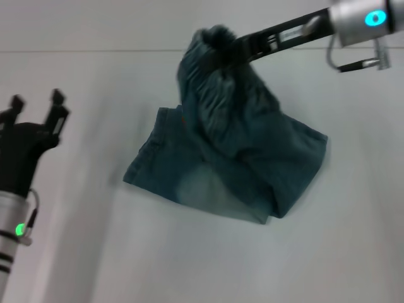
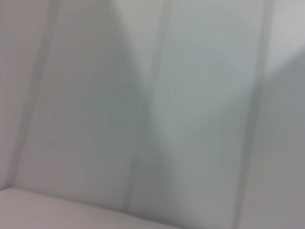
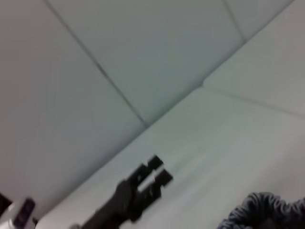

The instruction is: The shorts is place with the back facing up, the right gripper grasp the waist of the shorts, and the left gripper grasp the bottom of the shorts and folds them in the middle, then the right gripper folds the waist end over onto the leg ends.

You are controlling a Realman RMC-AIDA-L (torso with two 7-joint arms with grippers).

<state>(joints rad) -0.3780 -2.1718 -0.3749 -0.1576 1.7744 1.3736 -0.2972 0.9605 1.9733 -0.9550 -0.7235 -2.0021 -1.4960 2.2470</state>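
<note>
- The shorts (image 1: 233, 158) lie near the middle of the pale counter (image 1: 328, 252), already doubled over lengthwise, their lower part flat on the surface.
- The waist (image 1: 211, 44), a ruffled elastic band, is lifted off the counter toward the far edge; the cloth hangs down from it in folds onto the flat part.
- The right claw (image 1: 237, 44) comes in from the far right corner on a long black arm with a silver wrist and a lit blue-green ring; its fingers are pressed together on the waist.
- In the right wrist view a bit of the gathered waistband (image 3: 264, 210) shows at the edge of the picture, with the other arm's claw (image 3: 159, 171) farther off over the counter.
- The leg ends (image 1: 278, 211) rest on the counter at the near right side of the bundle, by a pale bleached patch (image 1: 202, 186).
- The left claw (image 1: 35, 104) stands well apart from the shorts, near the left edge of the counter, pointing up, fingers spread and holding nothing.
- The left wrist view shows only blurred pale surface.
</note>
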